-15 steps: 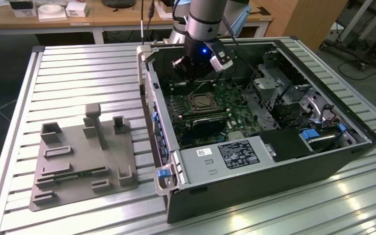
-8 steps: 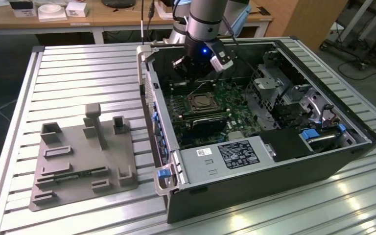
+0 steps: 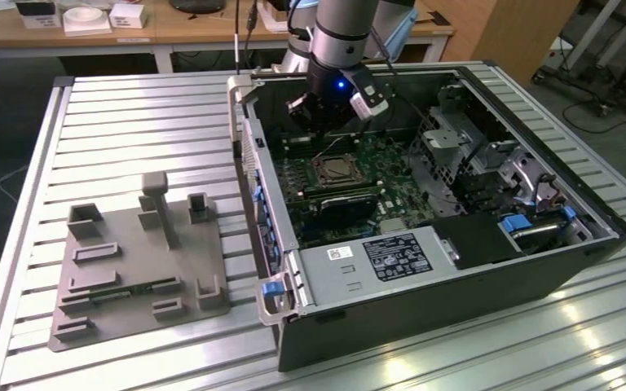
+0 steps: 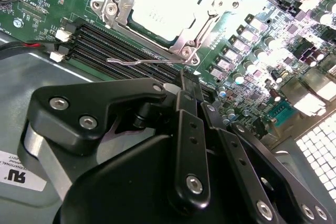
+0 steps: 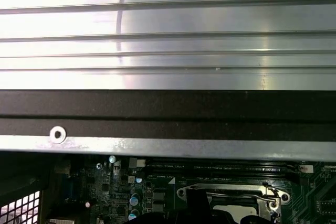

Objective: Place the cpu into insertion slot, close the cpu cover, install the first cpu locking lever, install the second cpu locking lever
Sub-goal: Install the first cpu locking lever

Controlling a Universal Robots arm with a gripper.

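The hand [image 4: 185,85] hangs fingers-together and empty above the motherboard [image 4: 252,45], just beside the covered cpu [image 4: 165,3]

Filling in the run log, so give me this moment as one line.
end effector: above socket, beside lever | cpu: in socket | cover: down over cpu

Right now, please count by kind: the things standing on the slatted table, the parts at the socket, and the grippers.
Case: 1
Grey tray: 1
Cpu: 1
Cpu cover: 1
Gripper: 1
Total: 5
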